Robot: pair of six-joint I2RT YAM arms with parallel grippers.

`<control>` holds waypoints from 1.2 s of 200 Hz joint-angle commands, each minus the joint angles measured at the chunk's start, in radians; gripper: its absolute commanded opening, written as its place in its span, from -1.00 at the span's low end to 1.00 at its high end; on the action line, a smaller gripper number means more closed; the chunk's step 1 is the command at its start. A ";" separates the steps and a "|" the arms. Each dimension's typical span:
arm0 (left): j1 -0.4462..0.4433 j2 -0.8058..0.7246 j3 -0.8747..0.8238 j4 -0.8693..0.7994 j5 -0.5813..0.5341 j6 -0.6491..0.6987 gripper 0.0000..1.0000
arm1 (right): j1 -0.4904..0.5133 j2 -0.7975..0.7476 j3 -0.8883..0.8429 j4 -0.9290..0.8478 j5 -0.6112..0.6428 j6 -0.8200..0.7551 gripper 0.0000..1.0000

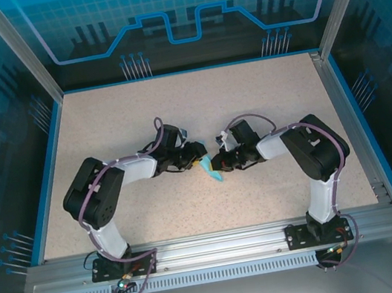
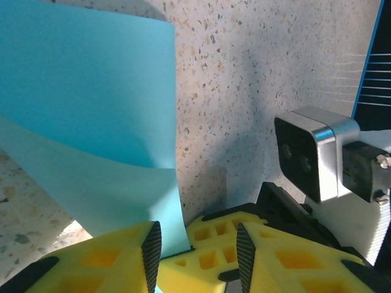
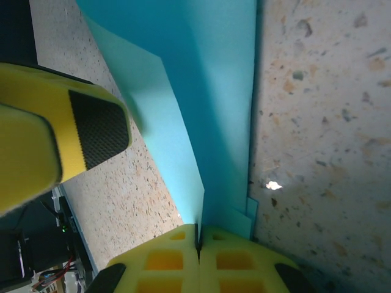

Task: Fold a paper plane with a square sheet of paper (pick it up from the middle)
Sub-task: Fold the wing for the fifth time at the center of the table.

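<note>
Looking at the cell now: both arms meet mid-table over the speckled beige tabletop (image 1: 263, 97), with the thin light-blue paper sheet (image 1: 209, 168) held between the two tools near the table's middle. The right gripper (image 3: 198, 237) has its yellow fingers together, clamped on the sheet's edge. Several layers are stacked at the nip, so the paper reads as part-folded, with a fold line running away from the clamp. The left gripper (image 2: 198, 235) has its jaws apart, with black ribbed pads (image 2: 151, 253) either side of a gap. The sheet's corner sits just beside one pad, touching or not I can't tell, and left grips nothing. The sheet curls away from the clamp; I can't tell whether its far end rests on the table. My read: the step in hand is a second grip or a crease press, with left about to take the edge next to right's nip. To do it well, bring the left pads squarely across the paper edge, not just the corner. Close beside right's fingers without bumping them, and before right lets go, else the layers may spring apart. Thin paper will likely buckle under a sideways pull, so tension should be low and along the crease. No dart shape yet; I'd call it early-to-mid fold.
</note>
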 commanded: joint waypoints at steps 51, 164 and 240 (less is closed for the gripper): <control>-0.007 0.070 0.051 0.046 0.029 0.062 -0.15 | 0.023 0.098 -0.062 -0.014 0.151 0.017 -1.00; -0.007 0.135 0.095 -0.031 0.036 0.104 -0.17 | 0.036 0.018 0.005 -0.117 0.097 -0.045 -0.67; -0.007 0.134 0.095 -0.041 0.042 0.097 -0.17 | 0.090 -0.064 0.059 -0.268 0.134 -0.117 -0.62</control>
